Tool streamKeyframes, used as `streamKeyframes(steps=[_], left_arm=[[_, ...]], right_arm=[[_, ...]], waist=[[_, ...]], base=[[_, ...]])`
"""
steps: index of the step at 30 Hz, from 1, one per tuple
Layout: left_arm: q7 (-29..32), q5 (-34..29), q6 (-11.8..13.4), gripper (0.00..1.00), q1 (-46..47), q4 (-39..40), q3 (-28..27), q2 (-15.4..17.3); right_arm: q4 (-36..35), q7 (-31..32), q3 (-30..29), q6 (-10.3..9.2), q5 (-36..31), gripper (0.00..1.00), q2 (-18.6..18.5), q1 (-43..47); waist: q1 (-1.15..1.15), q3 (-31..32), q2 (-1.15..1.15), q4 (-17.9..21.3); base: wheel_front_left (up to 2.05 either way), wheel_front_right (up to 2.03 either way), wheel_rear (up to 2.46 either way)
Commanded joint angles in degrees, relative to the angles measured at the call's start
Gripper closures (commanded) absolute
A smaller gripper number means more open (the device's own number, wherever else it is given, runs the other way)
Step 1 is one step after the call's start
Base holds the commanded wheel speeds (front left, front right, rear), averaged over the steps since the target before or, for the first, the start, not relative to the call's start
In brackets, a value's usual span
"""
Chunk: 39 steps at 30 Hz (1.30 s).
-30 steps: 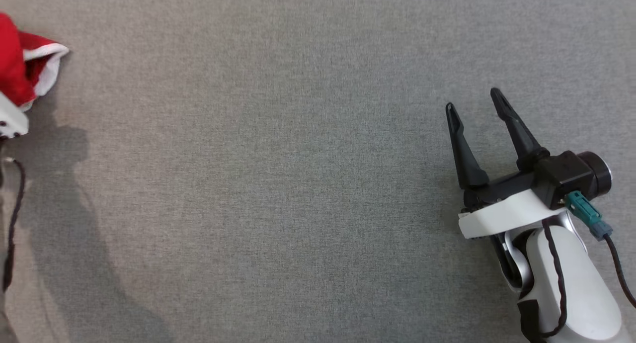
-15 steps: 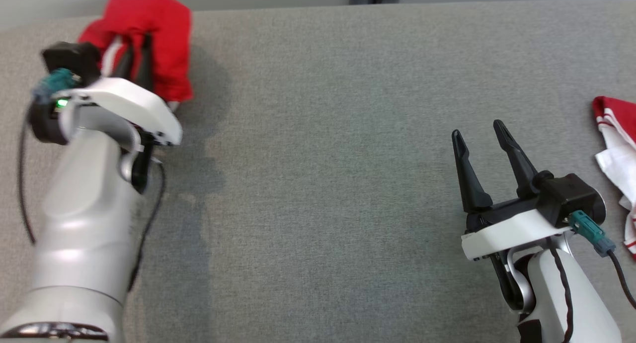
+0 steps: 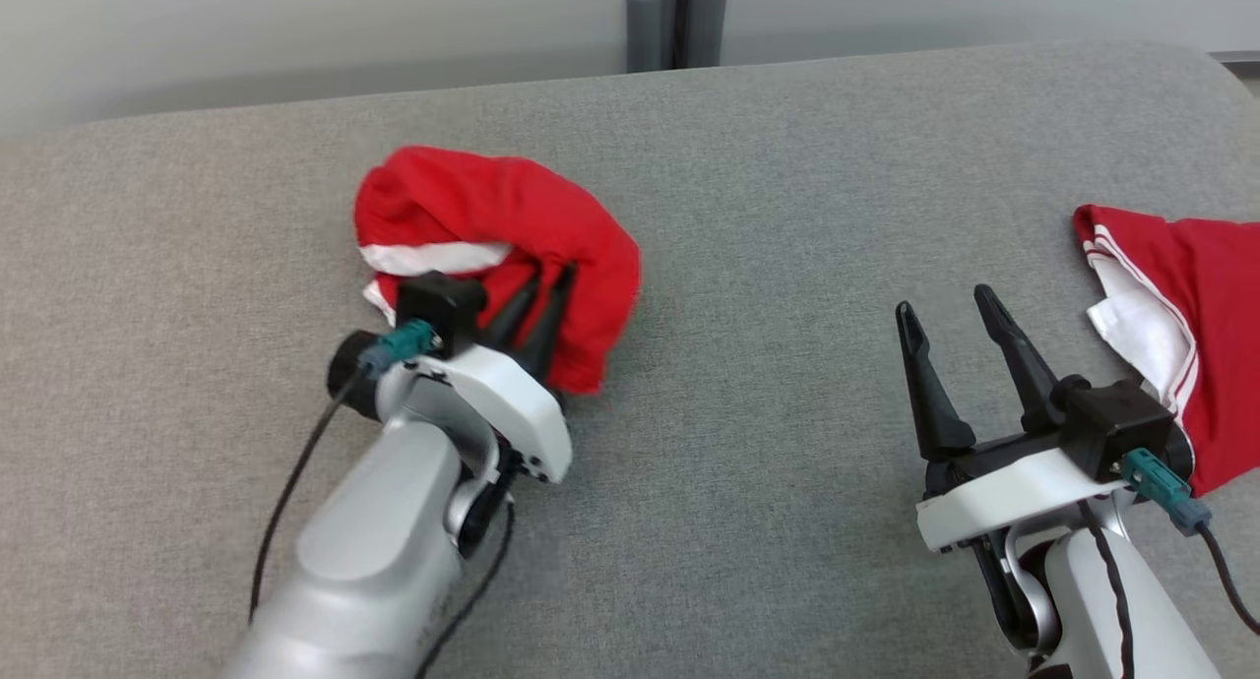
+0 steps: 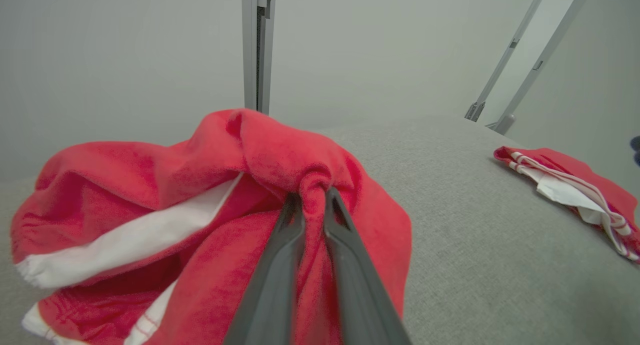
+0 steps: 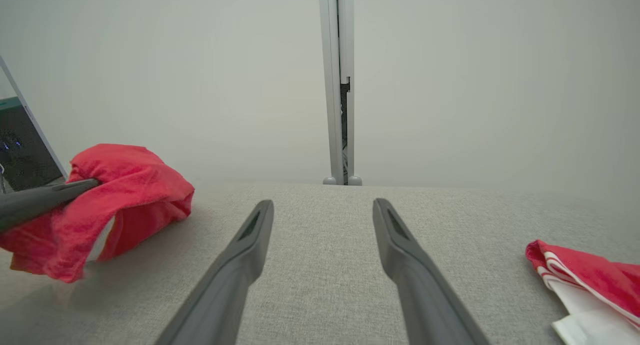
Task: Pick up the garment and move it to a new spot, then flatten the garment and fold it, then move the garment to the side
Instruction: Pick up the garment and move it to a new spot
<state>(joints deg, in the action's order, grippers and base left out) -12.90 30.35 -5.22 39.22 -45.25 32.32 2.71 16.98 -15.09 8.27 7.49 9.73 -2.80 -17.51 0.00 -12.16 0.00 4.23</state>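
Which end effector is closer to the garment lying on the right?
Right. The right end effector sits open beside the right-hand garment; the left end effector is far across, clamped on the bunched garment.

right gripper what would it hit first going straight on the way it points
The way looks free: the right gripper points over bare table, between the held garment and the other garment. Past the edge, possibly the grey post; depth unclear.

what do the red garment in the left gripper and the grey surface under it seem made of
Red garment: probably soft cotton-like cloth, matte; it bunches limply and shows a fuzzy nap. Grey surface: seemingly woven fabric covering, matte, with a fine flecked weave.
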Motion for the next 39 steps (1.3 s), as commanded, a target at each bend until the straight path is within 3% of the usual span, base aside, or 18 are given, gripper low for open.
streamKeyframes(steps=[1,7,8,9,15,25,32,39], left_arm=[[-0.36,2.18,1.18,1.0,-1.33,1.6,1.94,0.41],[-1.3,4.25,5.27,1.0,-3.8,4.31,9.15,0.39],[-1.5,4.78,5.88,0.55,-4.18,4.44,9.85,0.39],[-1.7,4.79,6.54,0.0,-4.52,4.22,10.39,0.39],[-2.29,2.89,9.41,0.0,-6.94,4.19,8.49,0.59],[-2.24,-4.6,12.75,0.0,-18.43,13.78,-5.31,5.11],[-2.23,-9.9,13.09,0.0,-27.1,19.13,-15.19,6.29],[-2.24,-15.43,12.38,0.0,-34.41,23.99,-23.58,4.48]], right_arm=[[0.13,-0.08,0.04,0.0,0.46,0.0,-0.26,0.69],[0.66,-0.08,0.23,0.0,0.58,0.0,-0.28,1.49],[0.82,-0.08,0.27,0.0,0.59,0.0,-0.27,1.53],[0.94,-0.08,0.27,0.0,0.59,0.0,-0.26,1.55],[1.43,-0.08,-0.18,0.0,0.74,0.0,-0.28,2.44],[1.66,-0.08,-0.76,0.0,0.35,0.0,-0.28,3.57],[2.44,-0.08,0.4,0.0,0.68,0.0,-0.27,5.08],[3.7,-0.08,1.09,0.0,0.58,0.0,-0.28,7.42]], waist=[[0.0,0.27,0.0,0.3],[0.0,0.73,0.0,0.57],[0.0,0.83,0.0,0.58],[0.0,1.0,0.0,0.54],[0.0,2.29,0.0,0.08],[0.0,4.82,0.0,-0.74],[0.0,6.86,0.0,-1.15],[0.0,9.08,0.0,-1.67]], base=[[0.0,0.0,0.0],[0.0,0.0,0.0],[0.0,0.0,0.0],[0.0,0.0,0.0],[0.0,0.0,0.0],[0.0,0.0,0.0],[0.0,0.0,0.0],[0.0,0.0,0.0]])
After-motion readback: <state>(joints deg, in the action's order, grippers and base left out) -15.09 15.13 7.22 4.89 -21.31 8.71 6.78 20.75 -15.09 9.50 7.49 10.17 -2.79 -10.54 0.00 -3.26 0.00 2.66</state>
